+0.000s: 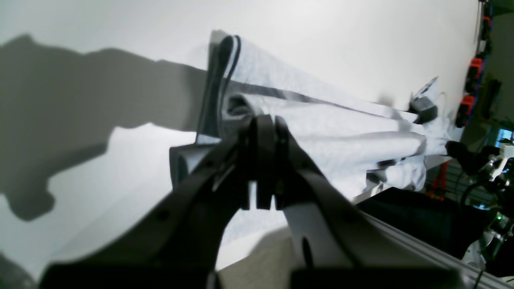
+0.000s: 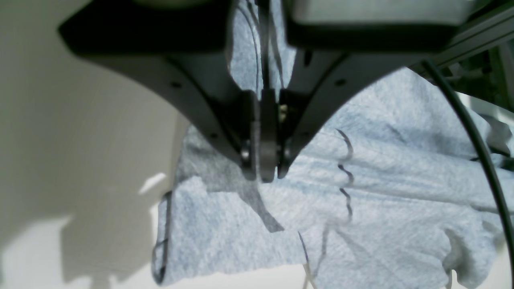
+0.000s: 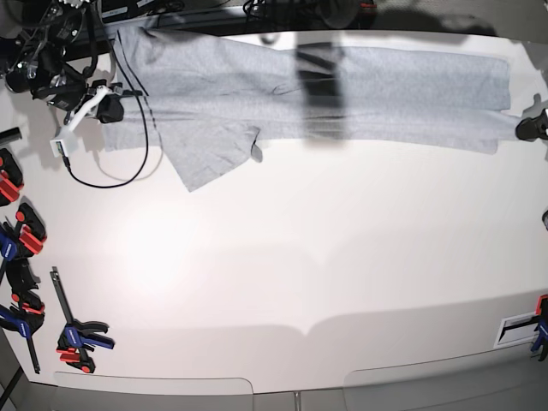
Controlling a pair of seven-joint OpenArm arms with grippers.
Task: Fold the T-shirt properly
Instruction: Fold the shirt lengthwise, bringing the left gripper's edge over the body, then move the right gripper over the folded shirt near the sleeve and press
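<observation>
The light grey T-shirt (image 3: pixel 257 81) lies stretched in a long band across the far side of the white table (image 3: pixel 282 257), with one flap hanging toward me (image 3: pixel 210 154). A dark blurred band (image 3: pixel 321 86) crosses its middle. My right gripper (image 3: pixel 116 110) is at the shirt's left end, and in the right wrist view its fingers are shut (image 2: pixel 265 170) on the grey fabric (image 2: pixel 361 192). My left gripper (image 3: pixel 524 130) is at the shirt's right end. In the left wrist view it is shut (image 1: pixel 263 128) on a bunched edge of the shirt (image 1: pixel 341 136).
Several red, blue and black clamps (image 3: pixel 21 231) lie along the table's left edge, with another (image 3: pixel 77 338) near the front left. A black cable (image 3: pixel 128 163) loops on the table by the right arm. A small clamp and label (image 3: pixel 522 330) sit at the front right.
</observation>
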